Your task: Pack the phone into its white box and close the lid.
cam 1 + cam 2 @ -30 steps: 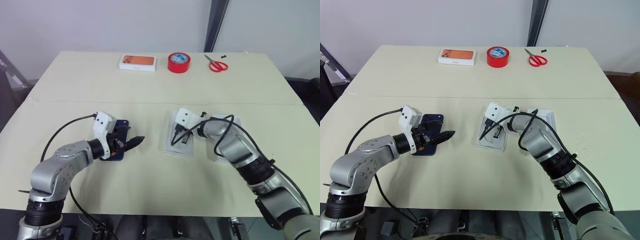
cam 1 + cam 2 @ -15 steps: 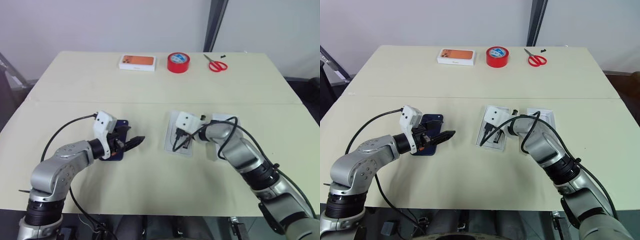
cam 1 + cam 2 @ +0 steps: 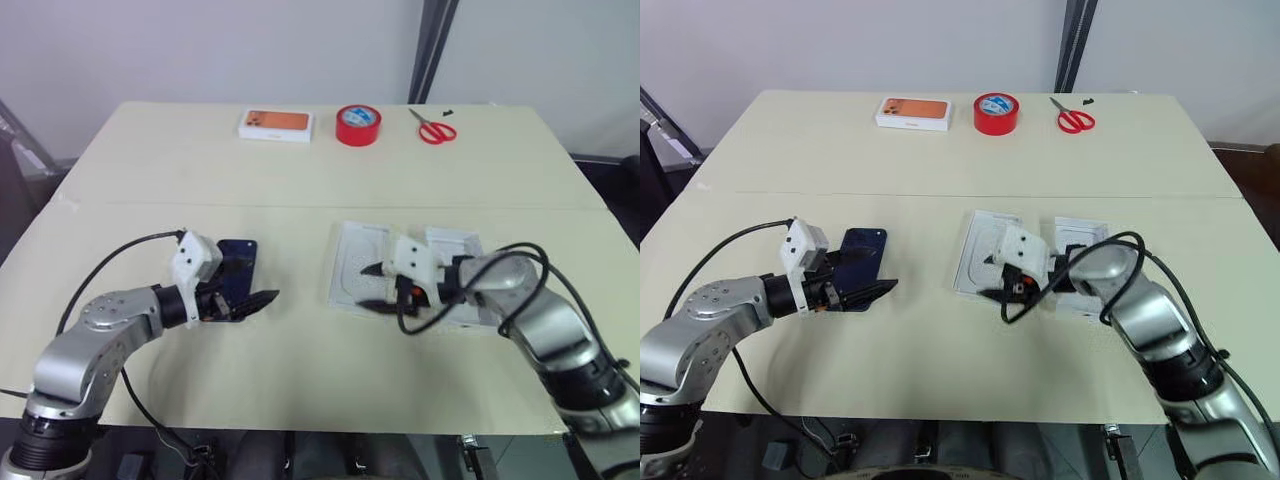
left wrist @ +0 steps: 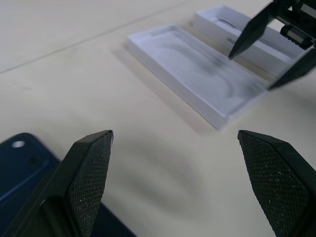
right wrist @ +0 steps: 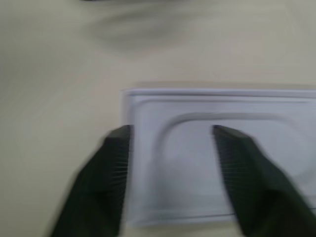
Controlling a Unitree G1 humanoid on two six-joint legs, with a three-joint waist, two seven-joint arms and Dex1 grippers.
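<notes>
Across the whole frame in the head views sits a big beige desk point(image 3: 200, 170), and everything's just lying flat on it.

Next biggest is the white box point(image 3: 352, 262), dead centre. It's a shallow tray, and the floor you can see is white with a rounded recess. Could be an insert sitting in it, honestly can't tell. Touching or just beside it on the right is the lid point(image 3: 1085, 232), open side up with a tiny dark mark inside. The right arm covers its lower part.

The phone point(image 3: 238, 258) is left of centre, navy, back side up, well apart from the white box, so it's not packed.

The left tool point(image 3: 262, 298) is spread wide and empty, pointing toward the middle of the frame, right over the phone's lower end. Can't tell if it actually touches. In the left wrist view, the phone peeks out under one finger.

The right tool point(image 3: 368, 286) is also wide and holding nothing. It hangs over the lower edge of the white box, one black finger at the tray's left edge and the other over that recess in the right wrist view.

Along the top edge sits a white box with an orange phone picture point(image 3: 276, 124). Then comes a red tape roll point(image 3: 358, 125), then red scissors point(image 3: 433, 129) furthest right.
</notes>
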